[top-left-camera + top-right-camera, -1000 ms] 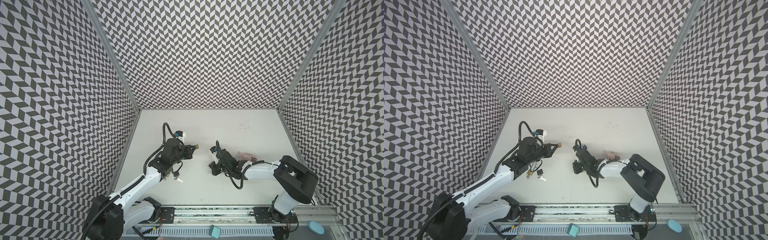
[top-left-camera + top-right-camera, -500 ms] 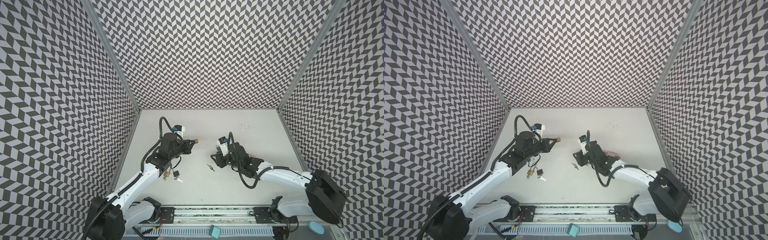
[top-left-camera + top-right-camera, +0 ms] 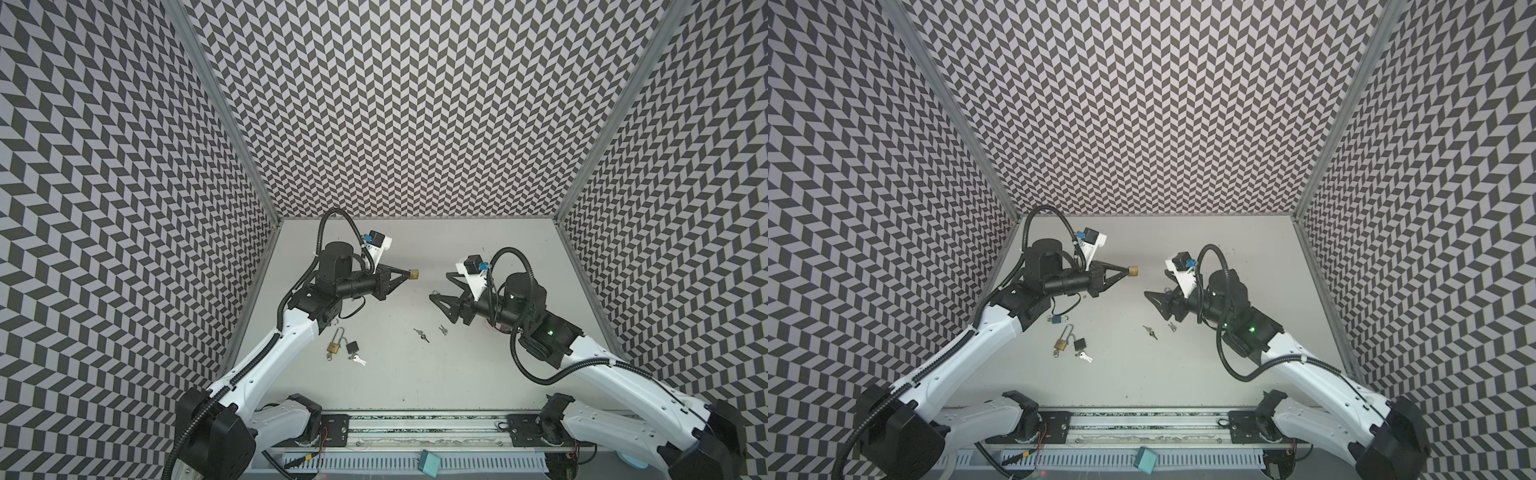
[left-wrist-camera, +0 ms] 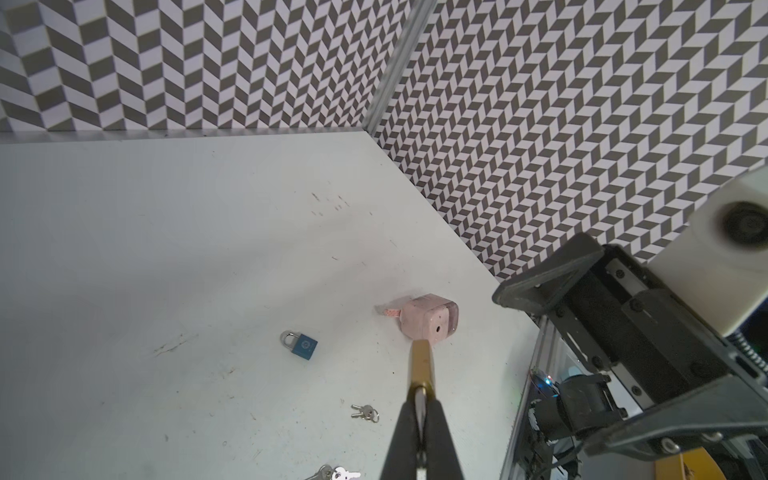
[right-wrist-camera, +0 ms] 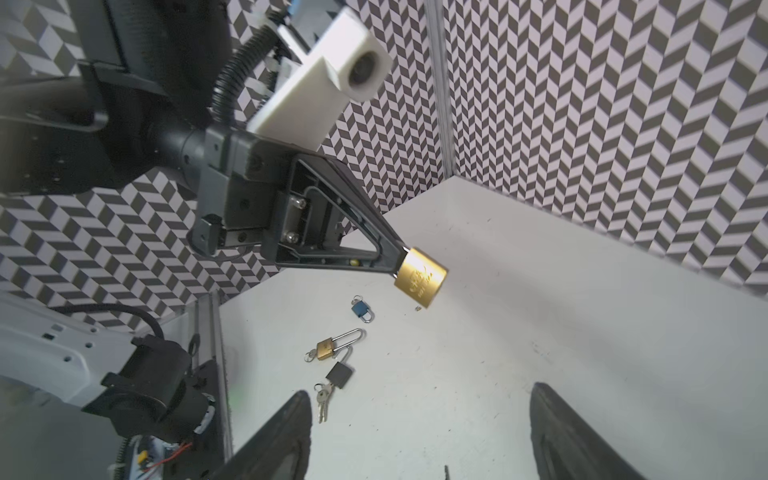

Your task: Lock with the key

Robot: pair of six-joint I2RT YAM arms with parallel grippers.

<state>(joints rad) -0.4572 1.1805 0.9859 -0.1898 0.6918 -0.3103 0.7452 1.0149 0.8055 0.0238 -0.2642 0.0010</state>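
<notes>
My left gripper is shut on the shackle of a small brass padlock, held in the air with its body sticking out past the fingertips. The left wrist view shows the padlock edge-on ahead of the left gripper. My right gripper faces it from the right, open and empty. The right wrist view shows the padlock between and beyond the spread fingers. Two small bunches of keys lie on the table below the right gripper.
On the table near the left arm lie a long-shackle brass padlock, a black padlock with silver keys, and a blue padlock. A pink lock sits near the right wall.
My right gripper has opened wide and risen from the table, drawing back to the right; a key now lies where it was. The left gripper has moved the brass padlock a little to the right.
</notes>
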